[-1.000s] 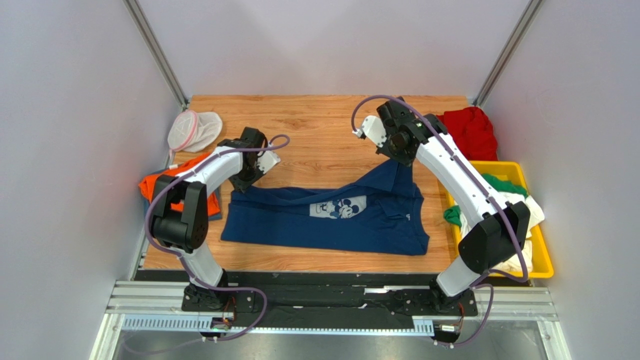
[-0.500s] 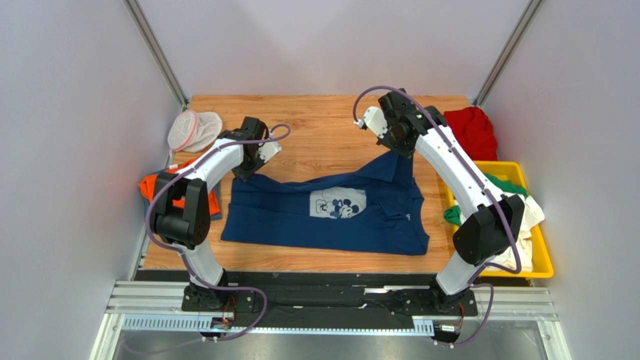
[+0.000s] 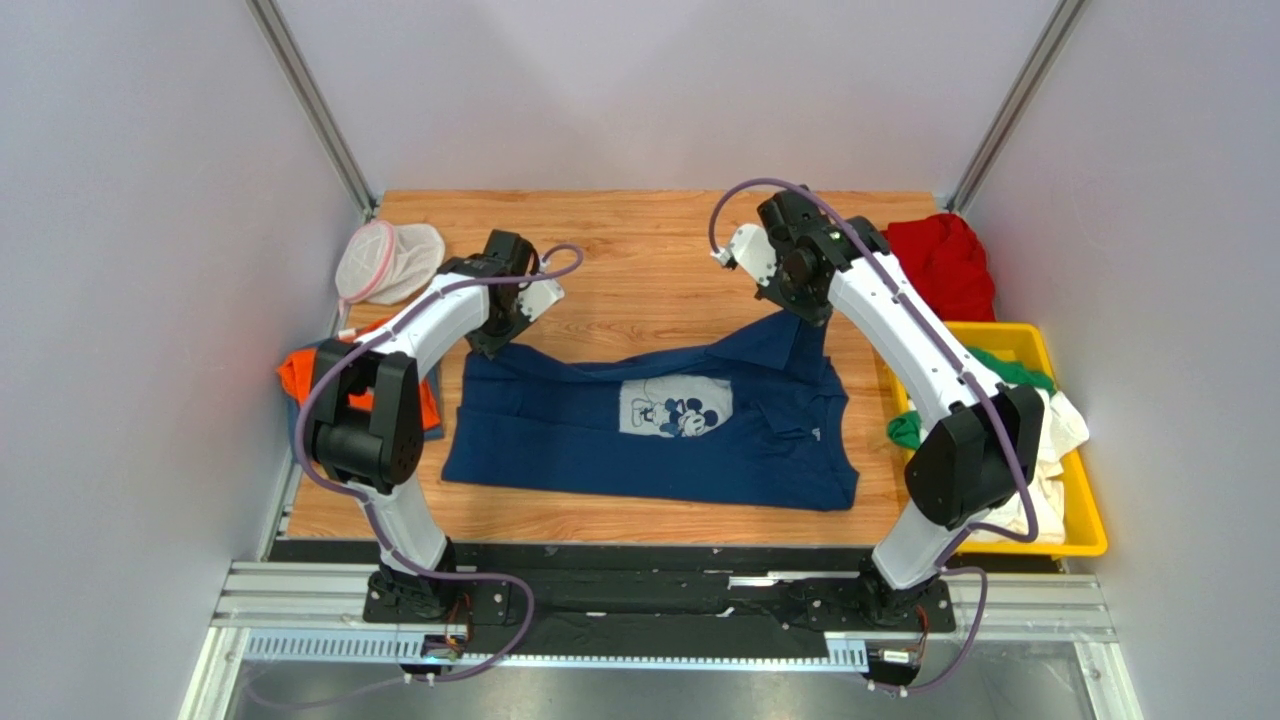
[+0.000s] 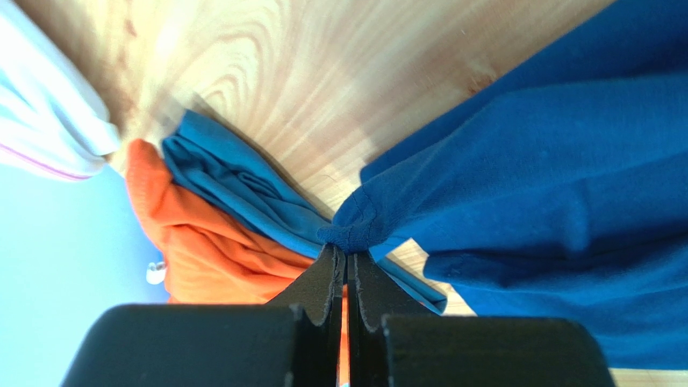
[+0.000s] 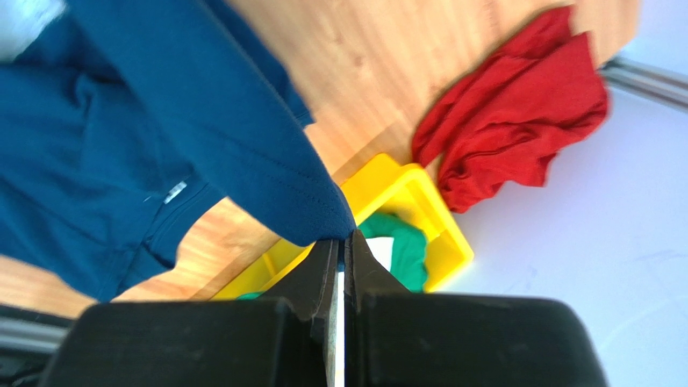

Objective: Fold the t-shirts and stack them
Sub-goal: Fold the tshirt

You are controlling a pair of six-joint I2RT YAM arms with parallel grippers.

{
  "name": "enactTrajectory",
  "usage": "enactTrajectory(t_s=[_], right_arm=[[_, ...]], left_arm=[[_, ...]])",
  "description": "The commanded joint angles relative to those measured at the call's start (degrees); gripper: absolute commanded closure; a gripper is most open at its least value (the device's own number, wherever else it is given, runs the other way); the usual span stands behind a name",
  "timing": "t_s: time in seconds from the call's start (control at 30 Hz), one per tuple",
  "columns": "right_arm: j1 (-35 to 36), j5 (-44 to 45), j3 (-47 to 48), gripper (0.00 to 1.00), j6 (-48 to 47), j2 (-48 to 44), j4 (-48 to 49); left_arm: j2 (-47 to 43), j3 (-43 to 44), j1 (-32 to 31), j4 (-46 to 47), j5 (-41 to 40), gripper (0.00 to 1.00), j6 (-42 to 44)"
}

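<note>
A navy blue t-shirt (image 3: 661, 428) with a pale Mickey Mouse print lies spread on the wooden table (image 3: 646, 248). My left gripper (image 3: 489, 338) is shut on its far left corner (image 4: 355, 230). My right gripper (image 3: 804, 308) is shut on its far right corner (image 5: 319, 214), lifted above the table. A folded orange t-shirt (image 3: 308, 368) lies at the left edge, with a lighter blue cloth (image 4: 234, 185) under it. A red t-shirt (image 3: 944, 263) lies crumpled at the far right. Green (image 3: 1014, 368) and white (image 3: 1052, 420) t-shirts sit in the yellow bin (image 3: 1085, 525).
A white mesh pouch (image 3: 386, 255) with a pink rim lies at the far left corner. The yellow bin stands at the table's right edge. Grey walls close in on both sides and the back.
Both grippers have pulled the navy shirt's far corners a little farther back, the left one more. The shirt's far edge is drawn tauter between them.
</note>
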Motion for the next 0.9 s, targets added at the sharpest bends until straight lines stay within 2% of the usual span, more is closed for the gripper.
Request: enactTrajectory(t_s=[0.0,0.2,0.57,0.87], right_arm=[[0.15,-2.18,-2.81,1.0,2.1,-3.96,-1.7],[1.47,-2.98,-6.77,1.0,3.07,-7.82,-3.1],[3.67,-5.09,-8.18,1.0,4.66,-11.08,-8.11],[6.83,-6.67,-16.87,1.0,6.68,-14.68,-8.91]], left_arm=[[-2.09,-2.48,-0.05,0.71,-0.75,1.0,1.26],[-3.05,-4.24,-0.05,0.98,-1.37,1.0,1.87],[-2.88,-4.33,-0.05,0.8,-1.28,1.0,1.87],[-3.32,-4.77,-0.05,0.54,-1.54,1.0,2.57]])
